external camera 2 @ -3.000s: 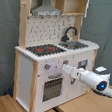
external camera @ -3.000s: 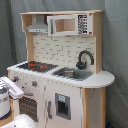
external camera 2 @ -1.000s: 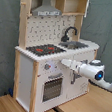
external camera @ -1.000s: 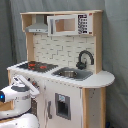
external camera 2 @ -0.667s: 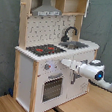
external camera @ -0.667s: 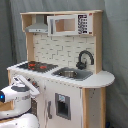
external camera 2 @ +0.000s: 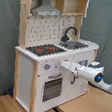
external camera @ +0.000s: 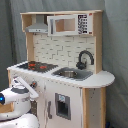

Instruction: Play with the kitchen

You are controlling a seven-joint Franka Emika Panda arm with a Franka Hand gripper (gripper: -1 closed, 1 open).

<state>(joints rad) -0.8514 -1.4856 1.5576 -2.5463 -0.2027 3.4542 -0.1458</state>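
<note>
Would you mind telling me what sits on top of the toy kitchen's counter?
On the kitchen counter sit a black-red hob, a grey sink and a black tap. Whether the sink basin holds anything cannot be seen.

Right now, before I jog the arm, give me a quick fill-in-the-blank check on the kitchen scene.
1. The black tap stands behind the grey ____.
2. The hob rings glow ____.
3. The arm's tip is at the kitchen's ____ panel, above the oven door.
4. The hood hangs above the ____.

Missing: sink; red; knob; hob
</note>
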